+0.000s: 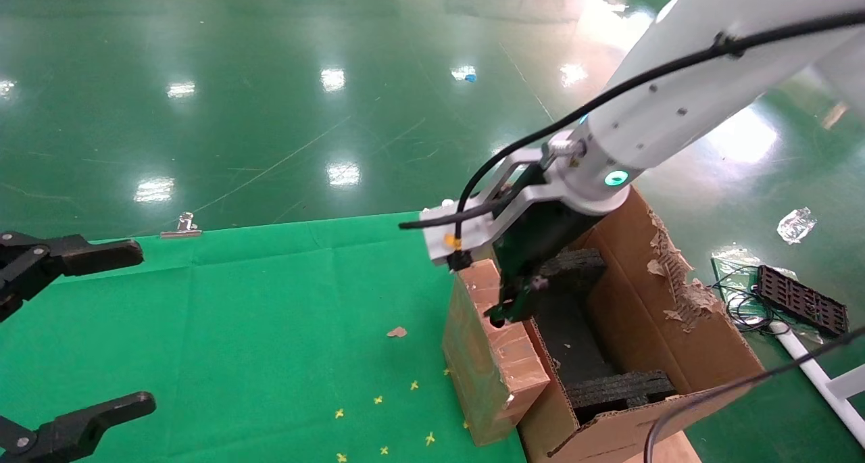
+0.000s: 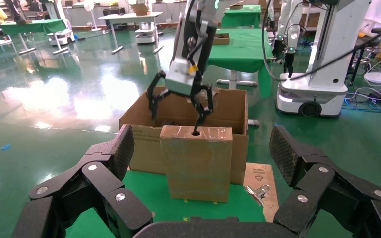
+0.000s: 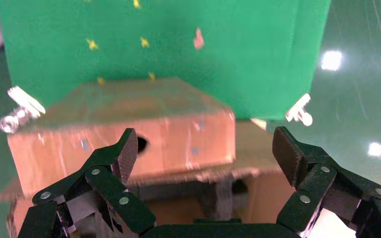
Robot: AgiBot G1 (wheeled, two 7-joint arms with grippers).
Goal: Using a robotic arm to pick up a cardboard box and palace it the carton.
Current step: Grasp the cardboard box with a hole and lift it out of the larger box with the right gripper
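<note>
Beside torn corrugated carton [image 1: 682,328], slab-shaped cardboard box [image 1: 490,355]

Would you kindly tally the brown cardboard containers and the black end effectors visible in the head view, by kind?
Narrow brown slab-shaped cardboard box: 1
Large brown corrugated carton with black foam inserts: 1
Black end effectors: 2, the left end effector open above the green cloth, the right end effector open at the box's top
Total: 4

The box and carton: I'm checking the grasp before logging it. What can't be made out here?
- Head view: the right gripper covers part of the box top, so finger contact is unclear.
- Head view: the carton floor is hidden by foam.
- Right wrist view: the box is blurred.
- Left gripper: cut off by the edge.
</note>
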